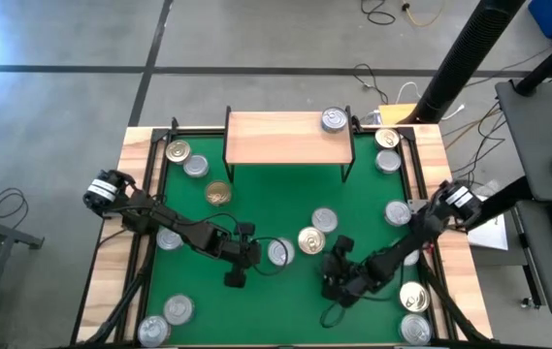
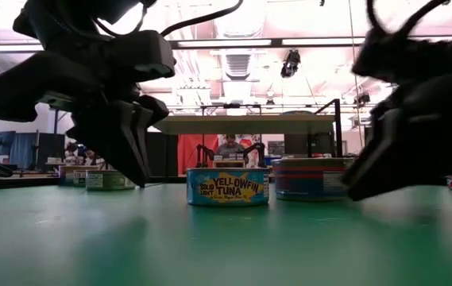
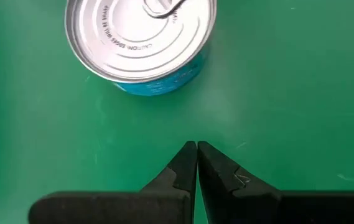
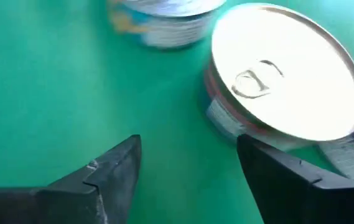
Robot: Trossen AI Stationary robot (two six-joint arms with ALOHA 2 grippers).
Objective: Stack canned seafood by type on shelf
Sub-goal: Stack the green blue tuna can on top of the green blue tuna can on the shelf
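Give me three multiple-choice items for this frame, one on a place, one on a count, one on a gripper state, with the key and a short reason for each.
1. Where on the shelf does the can on the shelf sit?
A. Its left end
B. Its middle
C. Near its right end

2. How many cans are on the shelf?
A. One
B. Three
C. None

3. How do the two grippers compare?
A. Both open
B. Left gripper shut, right gripper open
C. Left gripper open, right gripper shut

Key:
1 C: in the high view the can lies by the board's right edge.
2 A: only that one tin rests on the board.
3 B: the left gripper has its tips together short of a blue-sided can; the right gripper is spread beside a shiny-topped can.
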